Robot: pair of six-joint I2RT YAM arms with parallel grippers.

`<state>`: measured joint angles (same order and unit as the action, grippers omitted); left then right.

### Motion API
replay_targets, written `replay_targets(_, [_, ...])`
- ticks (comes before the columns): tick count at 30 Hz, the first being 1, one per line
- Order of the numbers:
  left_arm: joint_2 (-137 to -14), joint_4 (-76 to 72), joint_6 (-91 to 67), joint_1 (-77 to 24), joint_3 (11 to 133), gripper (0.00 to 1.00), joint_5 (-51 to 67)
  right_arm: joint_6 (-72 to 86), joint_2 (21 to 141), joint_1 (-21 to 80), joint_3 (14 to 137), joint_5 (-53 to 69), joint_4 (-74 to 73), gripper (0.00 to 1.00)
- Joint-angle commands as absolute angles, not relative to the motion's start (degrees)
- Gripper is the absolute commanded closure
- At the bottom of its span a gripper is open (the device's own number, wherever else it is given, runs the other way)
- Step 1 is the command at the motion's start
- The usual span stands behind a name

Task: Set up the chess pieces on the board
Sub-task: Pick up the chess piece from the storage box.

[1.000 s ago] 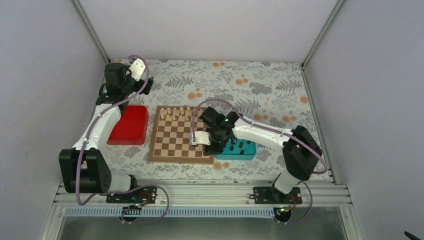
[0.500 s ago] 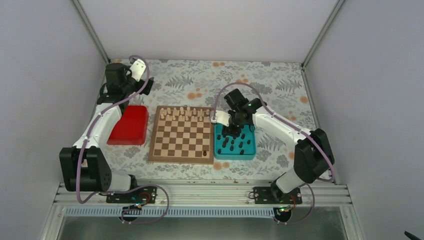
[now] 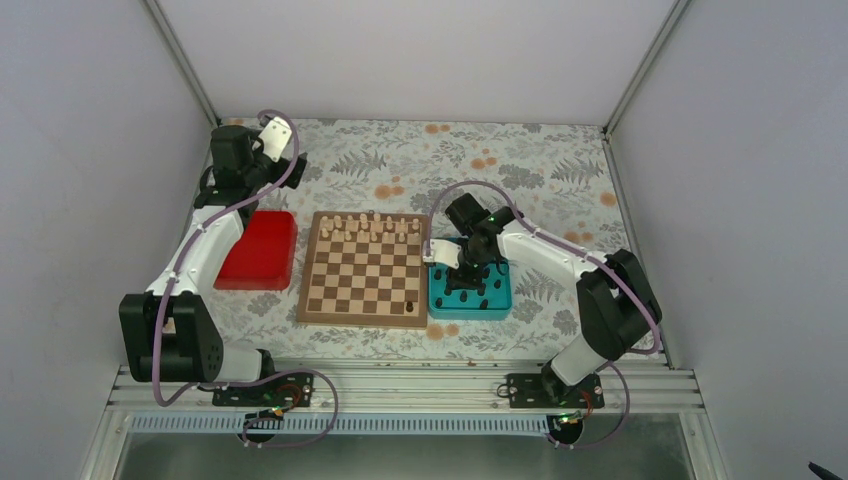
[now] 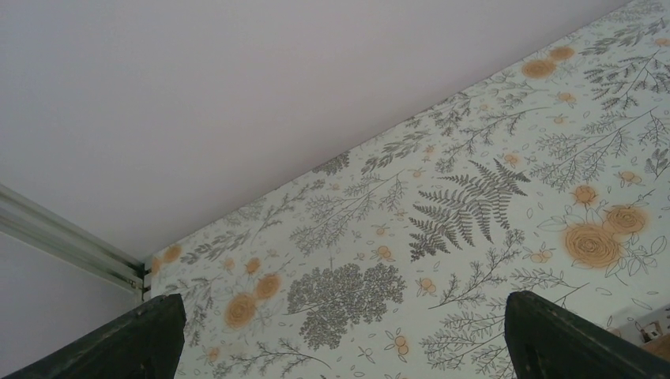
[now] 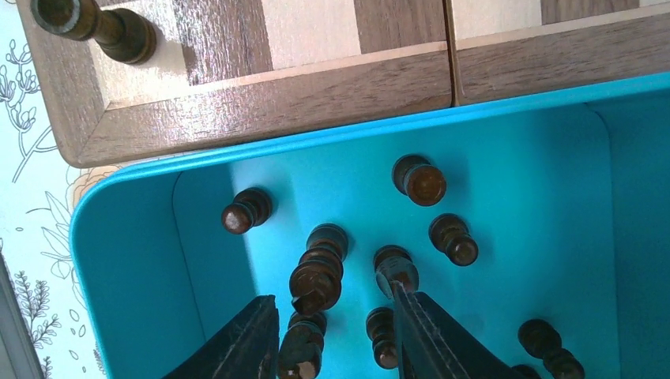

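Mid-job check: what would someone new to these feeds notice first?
The teal tray right of the board, crowded with dark chess pieces, with the right gripper open and low among them. Next, the cream pieces lined along the board's far rows against one lone dark piece on its near right corner. The red tray sits left of the board.

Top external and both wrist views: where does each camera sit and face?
Top external: above, behind the bases, looking down at the board; both arms show.
Left wrist: on left arm, facing cloth and wall; open left claw shows.
Right wrist: looks down into the teal tray; right claw shows.
Shared by top and right wrist: tray, board.
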<state>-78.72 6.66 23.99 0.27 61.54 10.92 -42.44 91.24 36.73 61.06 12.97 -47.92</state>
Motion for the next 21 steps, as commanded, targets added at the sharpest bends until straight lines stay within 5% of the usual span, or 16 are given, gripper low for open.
replay_targets(1, [-79.3, 5.3, 24.0, 0.7, 61.2, 0.0, 11.1, -42.9, 91.8, 37.0, 60.1, 14.6, -47.0, 0.61])
replay_targets(13, [-78.9, 5.3, 24.3, 0.7, 60.5, 0.0, 11.4, -42.9, 94.1, 37.6, 59.8, 15.8, -45.1, 0.64])
replay_targets(21, [-78.9, 5.7, 24.4, 0.7, 60.8, 0.0, 12.5, -42.9, 94.6, 37.6, 59.3, 15.5, -44.7, 0.83])
